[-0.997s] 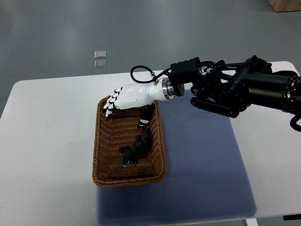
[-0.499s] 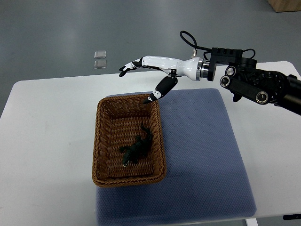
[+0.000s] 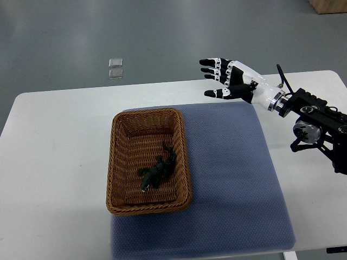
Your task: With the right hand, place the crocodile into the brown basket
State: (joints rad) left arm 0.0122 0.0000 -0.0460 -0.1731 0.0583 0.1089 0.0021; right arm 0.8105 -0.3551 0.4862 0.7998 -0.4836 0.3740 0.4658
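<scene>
Crocodile [image 3: 156, 172] lies inside the basket [image 3: 117, 162], toward its right wall. Right robot hand [image 3: 227, 81] empty, fingers spread wide, above the counter's [image 3: 54, 162] far edge, well apart from basket. Placement looks done; retreat step. Next: arm only needs to park clear.

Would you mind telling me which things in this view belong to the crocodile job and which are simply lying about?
Part of the job:
- crocodile, lying inside the basket
- brown basket
- right hand, open and holding nothing, up by the table's far edge

Just lying about:
- blue mat under the basket
- white table
- two small clear squares on the floor
</scene>
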